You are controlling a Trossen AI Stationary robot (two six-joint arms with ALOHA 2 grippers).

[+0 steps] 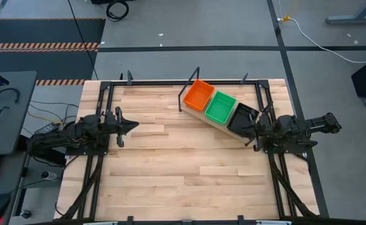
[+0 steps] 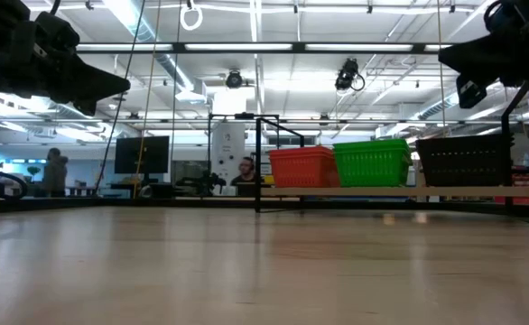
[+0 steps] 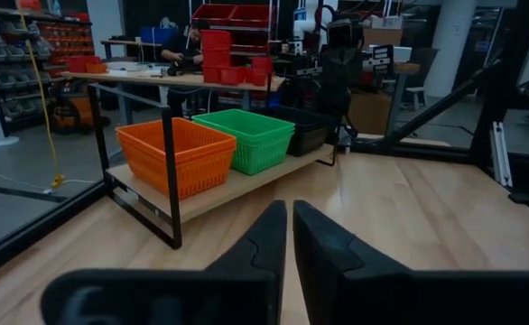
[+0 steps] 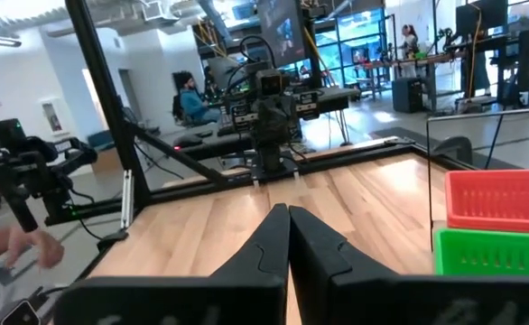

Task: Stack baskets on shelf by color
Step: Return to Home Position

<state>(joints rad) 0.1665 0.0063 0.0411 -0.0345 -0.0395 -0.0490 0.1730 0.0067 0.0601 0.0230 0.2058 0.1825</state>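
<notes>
Sitting on the shelf (image 1: 214, 124) are three basket stacks in a row: orange baskets (image 1: 198, 95) at one end, green baskets (image 1: 221, 106) in the middle and black baskets (image 1: 241, 117) at the other end, each stack right against its neighbour. Shelf = pale board on a black frame, raised off the wooden surface (image 1: 170, 169) and set at a slant in the high view. No. of baskets per stack can't be told.

Right gripper (image 1: 252, 132) hangs just beside the shelf's black end, up above shelf level per the low view. Its fingers (image 4: 323, 248) are closed, pressed together tip to tip. From its wrist cam the orange & green stacks sit off to one side of the fingers, not touching them.

Left gripper (image 1: 135, 125) is well apart from the shelf, on the orange-end side, pointing toward it. Its fingers (image 3: 260, 239) are nearly closed too, a narrow gap between the tips. All three stacks lie ahead of those fingers, well clear of them.

Beyond the shelf, in the room, a person (image 2: 245, 171) sits.
</notes>
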